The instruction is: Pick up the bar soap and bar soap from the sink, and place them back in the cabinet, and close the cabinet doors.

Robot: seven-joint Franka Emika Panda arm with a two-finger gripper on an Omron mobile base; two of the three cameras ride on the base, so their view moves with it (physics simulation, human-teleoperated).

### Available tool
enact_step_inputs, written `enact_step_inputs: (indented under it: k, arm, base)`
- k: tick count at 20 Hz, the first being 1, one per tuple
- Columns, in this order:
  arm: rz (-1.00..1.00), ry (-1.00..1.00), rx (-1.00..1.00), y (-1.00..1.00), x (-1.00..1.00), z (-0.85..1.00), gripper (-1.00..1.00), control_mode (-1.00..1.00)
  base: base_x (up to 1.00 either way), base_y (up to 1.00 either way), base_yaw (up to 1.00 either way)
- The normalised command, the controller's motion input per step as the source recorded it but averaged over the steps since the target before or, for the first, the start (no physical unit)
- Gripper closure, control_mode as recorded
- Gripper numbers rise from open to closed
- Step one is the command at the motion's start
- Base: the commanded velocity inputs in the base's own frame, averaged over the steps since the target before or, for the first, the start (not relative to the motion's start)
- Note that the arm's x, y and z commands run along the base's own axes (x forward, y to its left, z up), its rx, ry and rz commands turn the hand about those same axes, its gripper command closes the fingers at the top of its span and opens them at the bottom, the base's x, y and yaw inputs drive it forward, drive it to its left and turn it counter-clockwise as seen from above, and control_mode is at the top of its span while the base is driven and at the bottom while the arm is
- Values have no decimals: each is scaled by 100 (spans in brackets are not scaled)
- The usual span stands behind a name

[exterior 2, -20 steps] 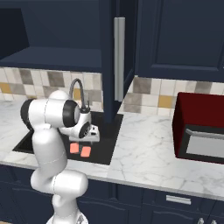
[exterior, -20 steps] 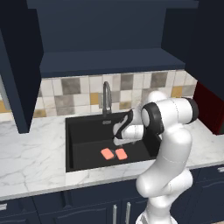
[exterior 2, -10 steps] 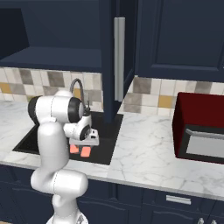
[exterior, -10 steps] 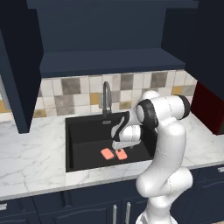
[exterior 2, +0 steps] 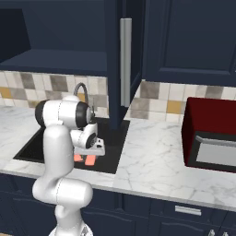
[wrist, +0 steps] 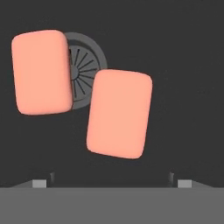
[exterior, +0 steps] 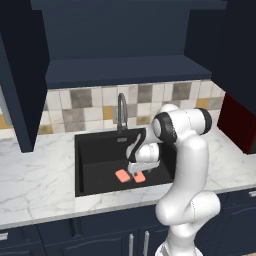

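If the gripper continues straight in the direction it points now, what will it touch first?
Most likely the nearer bar soap, lying between the open gripper's finger lines over the drain; depth is unclear.

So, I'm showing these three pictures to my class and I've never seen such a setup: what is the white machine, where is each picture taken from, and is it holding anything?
It is a simulated kitchen. The white machine is a robot arm reaching down into the black sink. Two pictures come from cameras behind the arm, one to its left, one to its right. The third looks from the hand straight down. There, two pink bar soaps lie on the sink floor, both overlapping the round drain. The gripper is open above them and holds nothing. The wall cabinet above stands open, its shelf bare. A red microwave sits on the marble counter.
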Motion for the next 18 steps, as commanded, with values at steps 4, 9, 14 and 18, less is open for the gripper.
enact_step_inputs:
  k: [4, 9, 14, 18]
  arm:
    - [1, 4, 0, 0, 6, -13, -100, -100]
    - [0, 2, 0, 2, 3, -17, -100, -100]
    - [0, 0, 0, 4, 3, -16, -100, -100]
    - [0, 0, 0, 6, 6, -5, -100, -100]
  base:
    - [0, 0, 0]
    - [0, 0, 0]
    - [0, 0, 0]
    - [0, 0, 0]
